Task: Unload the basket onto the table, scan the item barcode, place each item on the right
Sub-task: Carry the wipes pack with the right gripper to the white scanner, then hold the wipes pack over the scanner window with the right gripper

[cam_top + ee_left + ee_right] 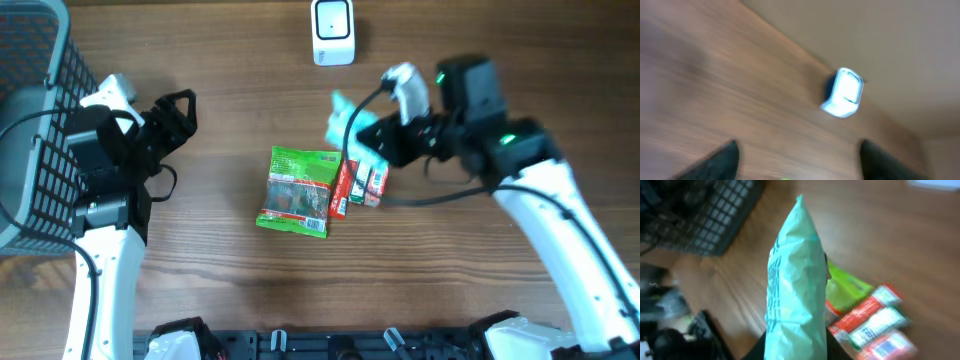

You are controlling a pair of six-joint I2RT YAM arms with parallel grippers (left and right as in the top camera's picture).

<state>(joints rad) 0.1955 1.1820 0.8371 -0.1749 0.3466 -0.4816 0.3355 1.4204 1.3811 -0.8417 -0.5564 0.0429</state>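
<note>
Two hands are in view, and only one carries anything: the right hand [372, 140] is pinched on a mint-green pouch [795, 290], holding it off the tabletop [200, 270] near the green snack bag [298, 192] and the red-and-white packets [362, 186] that lie flat. The left hand [178, 112] is spread and empty, beside the black basket [30, 120]. The white scanner [332, 32] stands at the far edge, apart from the pouch. I judge the step in hand to be presenting the item: it is lifted but not yet before the scanner. The next move calls for carrying the pouch to the scanner and turning it so its barcode, which I cannot pick out, faces the scanner's window.
</note>
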